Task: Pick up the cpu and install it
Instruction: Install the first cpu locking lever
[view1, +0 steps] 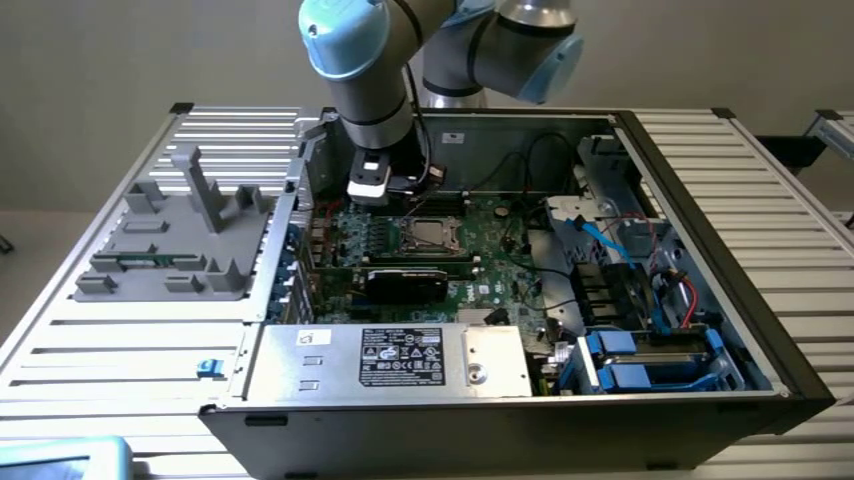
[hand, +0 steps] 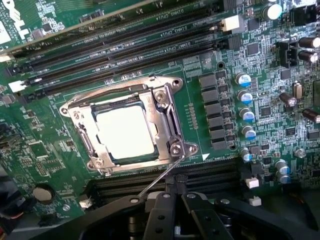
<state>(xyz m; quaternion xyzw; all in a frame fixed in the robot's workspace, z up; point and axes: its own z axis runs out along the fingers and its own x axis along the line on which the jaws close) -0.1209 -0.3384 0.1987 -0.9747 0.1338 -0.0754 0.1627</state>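
The cpu (hand: 125, 132) lies flat in the socket frame (hand: 169, 125) on the motherboard (hand: 192, 65). The retention lever (hand: 160, 177) slants up beside it. The gripper (hand: 176, 196) hovers close above, jaws drawn together and empty. Contact is best kept light and square, clear of the lever, so the chip stays level.

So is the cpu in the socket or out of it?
In: the cpu lies flat inside the metal socket frame on the motherboard, its shiny top showing.
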